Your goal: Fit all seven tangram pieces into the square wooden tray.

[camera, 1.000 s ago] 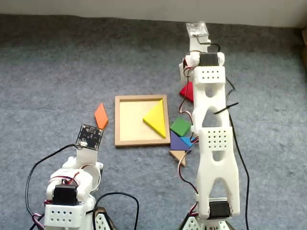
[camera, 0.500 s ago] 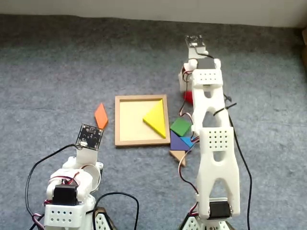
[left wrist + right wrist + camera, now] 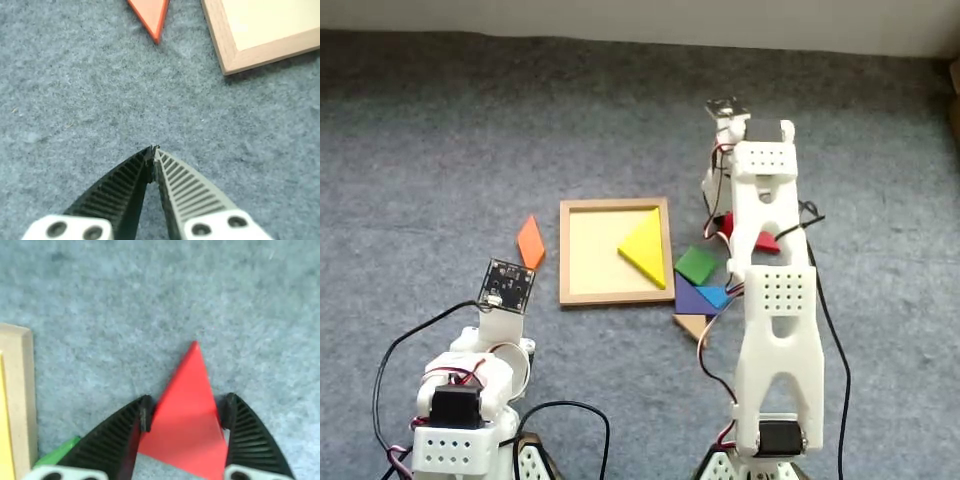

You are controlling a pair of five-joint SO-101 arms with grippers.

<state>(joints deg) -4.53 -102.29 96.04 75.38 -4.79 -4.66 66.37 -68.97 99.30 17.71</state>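
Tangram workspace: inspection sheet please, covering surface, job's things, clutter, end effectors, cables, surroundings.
Surface: grey carpet.
Job's things: wooden tray holds yellow triangle; orange piece left of it; green square, purple piece, blue piece, tan piece right of it; red triangle in the right end effector.
Clutter: nothing seen.
End effectors: left end effector shut over bare carpet; right one shut on the red triangle.
Cables: black cable runs along the right arm; second black cable loops on the carpet by the left arm's base.
Surroundings: pale strip beyond the carpet's far edge.
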